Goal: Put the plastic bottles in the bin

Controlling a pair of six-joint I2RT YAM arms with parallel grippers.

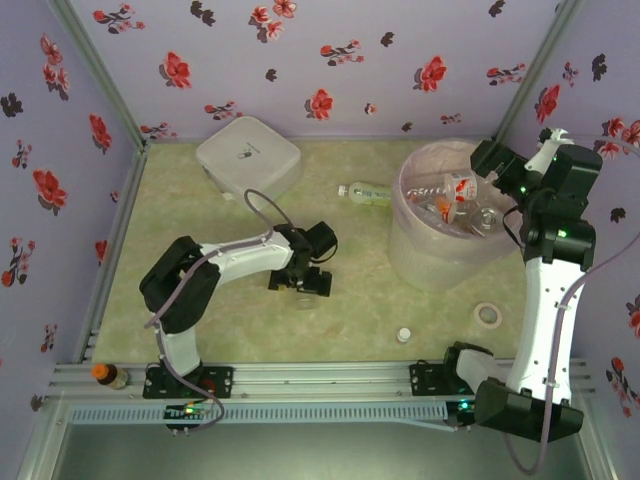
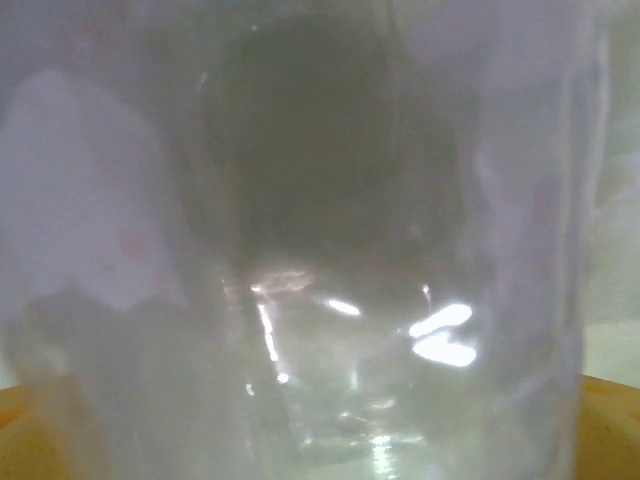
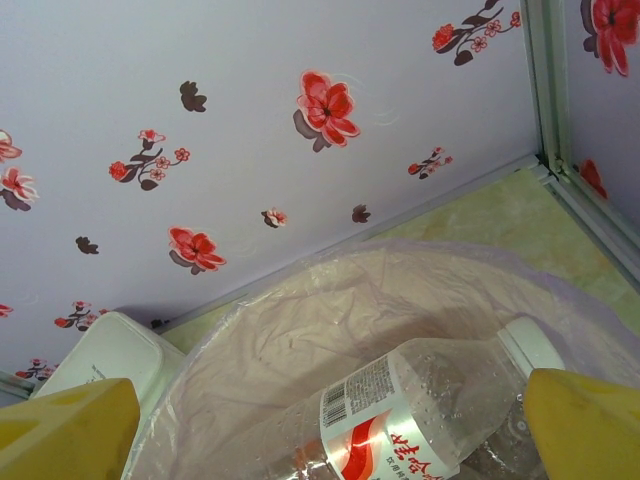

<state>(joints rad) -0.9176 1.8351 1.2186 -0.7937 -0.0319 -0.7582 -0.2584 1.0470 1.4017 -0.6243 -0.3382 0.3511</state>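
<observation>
Green bench point(image 1: 250, 330), floral walls point(image 1: 400, 30). Bin point(image 1: 420, 265) set far right, bottles point(image 1: 455, 200) seen inside; one bottle point(image 1: 364, 193) laid left of it. Left gripper point(image 1: 301, 284) spread around centre bottle point(image 2: 330, 300); right gripper point(image 3: 330, 400) spread wide above bin.

**Readable print: one bottle label, little else**

On the white label point(image 3: 385, 430) of the clear bottle point(image 3: 450, 385) lying inside the bin point(image 3: 290, 320): a row of red Chinese characters, cut off at the frame's edge and not surely legible. Beside them, a black barcode point(image 3: 345, 402) with digits too small to make out.

From above, inside the bin: a red-and-white labelled bottle point(image 1: 459, 186), print unreadable.

Just left of the bin: a lying bottle point(image 1: 365, 193) with a pale label, nothing legible.

Further left of the bin, on the white box point(image 1: 248, 155): a small dark mark, too small to read.
</observation>
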